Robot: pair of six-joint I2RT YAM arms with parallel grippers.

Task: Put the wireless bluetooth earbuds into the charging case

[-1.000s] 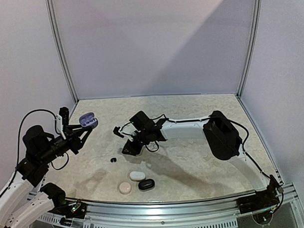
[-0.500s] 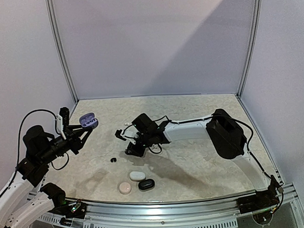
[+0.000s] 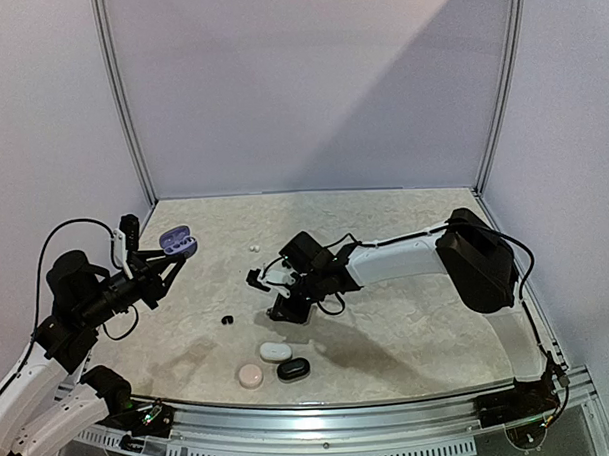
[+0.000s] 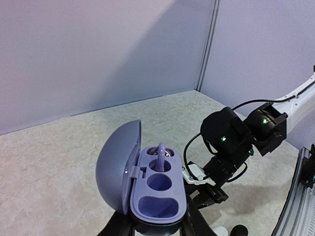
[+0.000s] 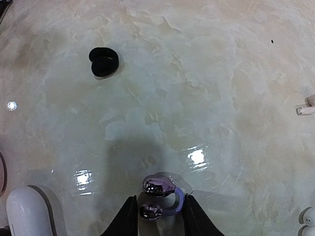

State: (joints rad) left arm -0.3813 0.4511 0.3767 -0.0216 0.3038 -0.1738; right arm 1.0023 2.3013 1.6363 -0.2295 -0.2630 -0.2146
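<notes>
My left gripper [image 4: 155, 224] is shut on an open purple charging case [image 4: 158, 183] and holds it up off the table at the left [image 3: 177, 239]. One purple clip-shaped earbud [image 4: 161, 151] sits in its far sockets; the near sockets are bare. My right gripper [image 5: 157, 216] is low over the table middle [image 3: 284, 311]. Its fingers close on a second purple earbud [image 5: 160, 193]. A black earbud [image 5: 104, 61] lies on the table ahead of it, left of the gripper in the top view [image 3: 227, 319]. A white earbud [image 3: 252, 249] lies further back.
Three shut cases lie near the front edge: white [image 3: 275, 351], pink [image 3: 251, 375] and black [image 3: 293, 368]. The white case [image 5: 24, 211] shows at the right wrist view's lower left. More white earbuds [image 5: 307, 105] lie at its right edge.
The right arm has swung rightward and toward the front. Its jaws have narrowed around the purple earbud. The left arm and case have not moved.
</notes>
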